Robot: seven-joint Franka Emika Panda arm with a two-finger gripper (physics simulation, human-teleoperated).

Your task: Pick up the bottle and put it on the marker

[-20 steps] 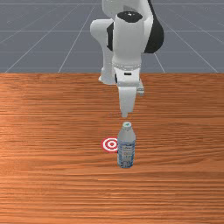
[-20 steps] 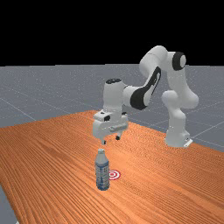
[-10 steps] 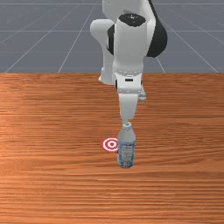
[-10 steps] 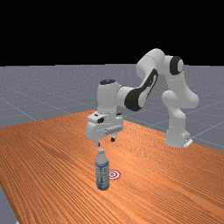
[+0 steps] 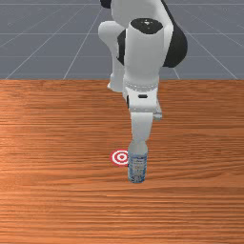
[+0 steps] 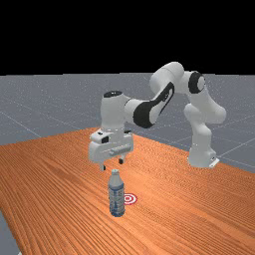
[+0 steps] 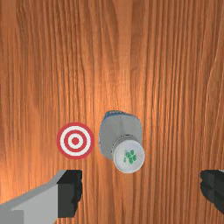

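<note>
In the far view my gripper (image 6: 112, 165) hangs just above the cap of the upright bottle (image 6: 116, 195), its fingers spread apart. The wrist view has the gripper (image 7: 141, 190) open, with the white cap of the bottle (image 7: 128, 154) near the line between the fingertips. From the front, the hand covers the top of the bottle (image 5: 137, 167), whose blue-white label faces out. The round red-and-white marker (image 5: 121, 157) lies flat beside the bottle, to the front view's left. A narrow strip of wood separates the bottle from the marker (image 7: 75, 140) in the wrist view.
The wooden table (image 5: 57, 190) spreads around the bottle and marker. The arm's base (image 6: 201, 155) stands at the far view's right, and the arm reaches from there over the table.
My hand has moved toward the far view's left and a little lower, and in the front view it now overlaps the bottle's top. Bottle and marker have stayed where they were.
</note>
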